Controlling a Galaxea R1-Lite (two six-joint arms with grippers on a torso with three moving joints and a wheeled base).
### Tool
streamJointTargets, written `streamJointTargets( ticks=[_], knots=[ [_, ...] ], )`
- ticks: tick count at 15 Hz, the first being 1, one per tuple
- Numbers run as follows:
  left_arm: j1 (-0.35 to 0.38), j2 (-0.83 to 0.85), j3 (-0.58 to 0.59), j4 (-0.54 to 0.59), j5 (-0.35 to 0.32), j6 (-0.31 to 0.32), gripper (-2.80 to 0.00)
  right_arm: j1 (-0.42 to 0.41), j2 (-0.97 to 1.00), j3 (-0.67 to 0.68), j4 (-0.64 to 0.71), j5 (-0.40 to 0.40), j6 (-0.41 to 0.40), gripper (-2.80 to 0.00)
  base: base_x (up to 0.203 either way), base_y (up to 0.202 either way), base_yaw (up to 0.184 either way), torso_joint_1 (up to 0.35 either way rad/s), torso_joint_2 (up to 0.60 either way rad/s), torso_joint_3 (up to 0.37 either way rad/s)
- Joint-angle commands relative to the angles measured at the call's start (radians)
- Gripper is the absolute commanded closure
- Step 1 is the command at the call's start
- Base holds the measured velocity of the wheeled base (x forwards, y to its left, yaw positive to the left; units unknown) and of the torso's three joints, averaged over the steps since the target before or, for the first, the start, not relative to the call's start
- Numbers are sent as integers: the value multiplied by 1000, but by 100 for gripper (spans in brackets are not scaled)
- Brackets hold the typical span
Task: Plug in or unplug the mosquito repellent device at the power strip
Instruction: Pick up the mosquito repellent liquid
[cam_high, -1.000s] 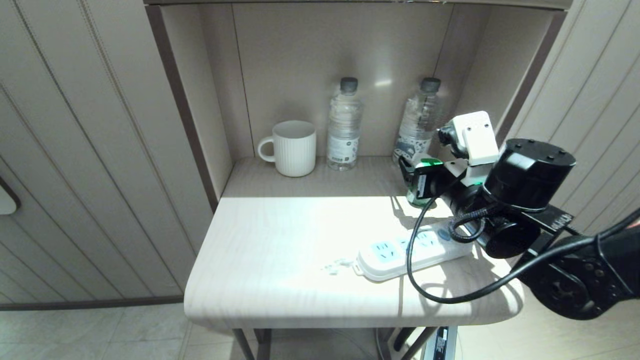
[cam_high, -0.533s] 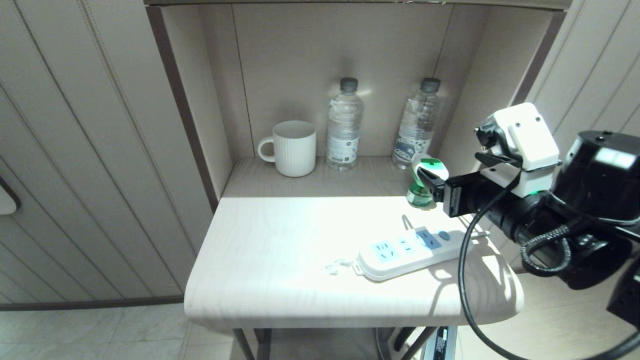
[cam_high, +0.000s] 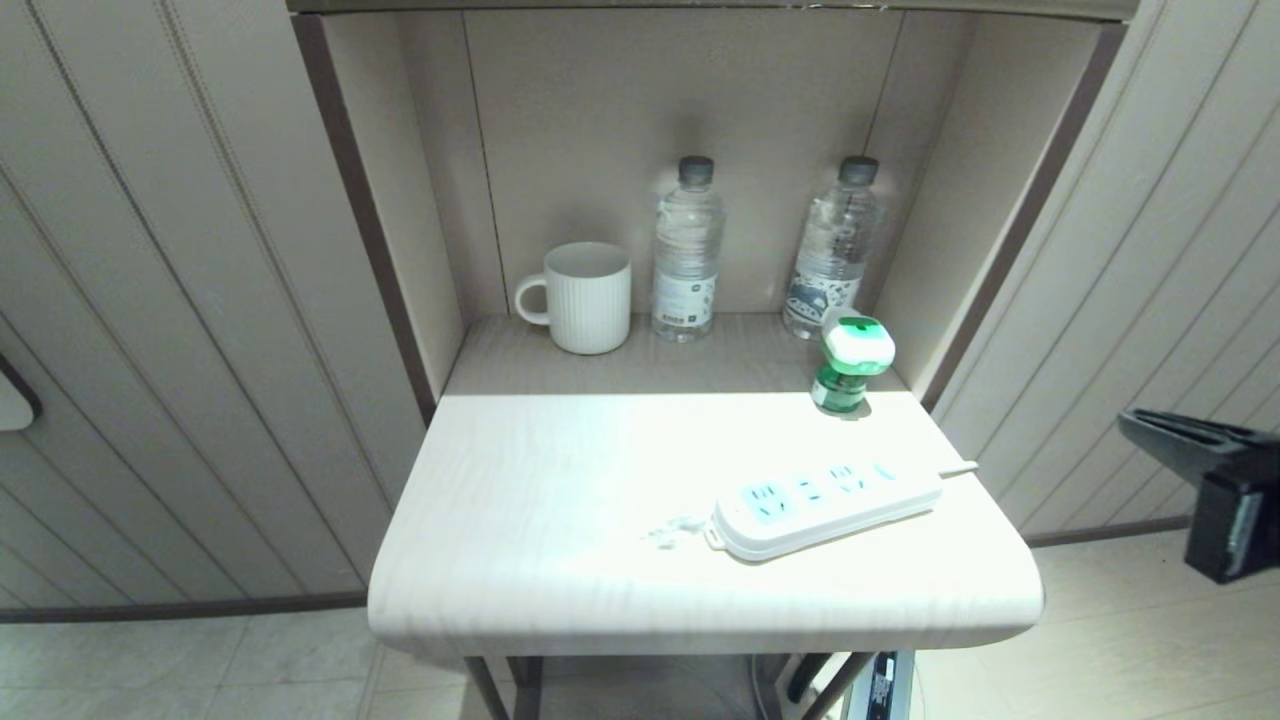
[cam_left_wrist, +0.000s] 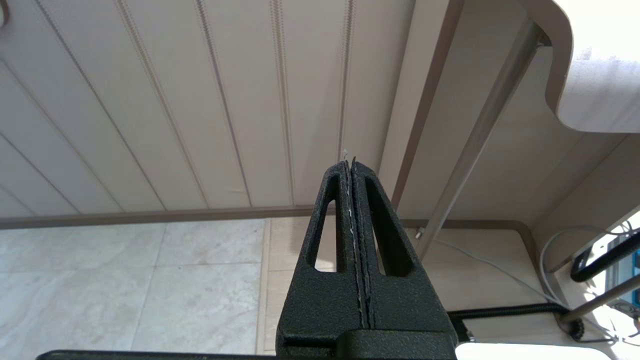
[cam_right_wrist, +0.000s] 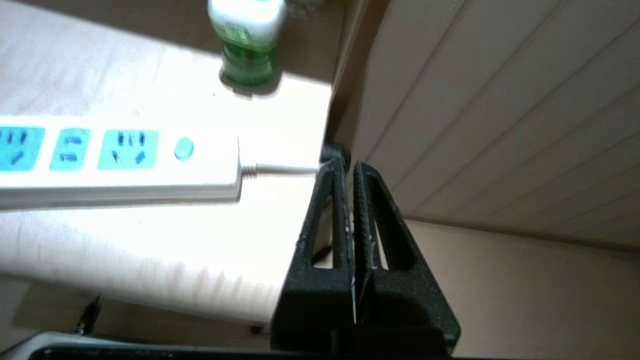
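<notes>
1. The mosquito repellent device (cam_high: 853, 363) stands upright on the bench (cam_high: 560, 520), at the right end where the lit front part meets the shaded alcove, free of any socket and with nothing holding it.
2. The power strip (cam_high: 825, 503) lies flat nearer the front edge, slanting across the right half of the bench, its three pale blue socket faces all bare and its thin white cord (cam_high: 957, 467) running off the right edge.
3. The device sits behind the strip's button end, near it but not touching (a band of bare bench top shows between them).
4. The right gripper (cam_right_wrist: 348, 167) hangs off the right side of the bench, beside its edge and well apart from both the device and the strip; its fingers (cam_right_wrist: 334, 210) are pressed together with nothing between them.
5. In the head view only the black tip of that arm shows at the far right edge, over the floor (cam_high: 1120, 640).
6. The left gripper (cam_left_wrist: 350, 162) is parked low beside the bench leg (cam_left_wrist: 480, 135), pointing at the panelled wall (cam_left_wrist: 175, 100); its fingers (cam_left_wrist: 336, 215) are also pressed together and empty.
7. At the back of the alcove a white ribbed mug (cam_high: 580, 297) stands at the left, with two clear water bottles (cam_high: 687, 250) (cam_high: 833, 248) to its right.
8. The right-hand bottle stands just behind the device.
</notes>
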Motion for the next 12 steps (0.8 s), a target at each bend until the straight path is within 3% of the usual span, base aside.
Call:
streamJointTargets(
  ticks=[1,4,7,10,12],
  knots=[
    [0,0,0,1,0,0,0,-97,-209,3,328,-30,104,0,0,0,0,0,0,0],
    [0,0,0,1,0,0,0,-279,-375,44,479,-49,166,0,0,0,0,0,0,0],
    [0,0,0,1,0,0,0,-515,-548,122,528,-26,133,0,0,0,0,0,0,0],
    [0,0,0,1,0,0,0,-597,-664,287,518,102,94,0,0,0,0,0,0,0],
    [0,0,0,1,0,0,0,-606,-669,435,369,136,96,0,0,0,0,0,0,0]
  ],
)
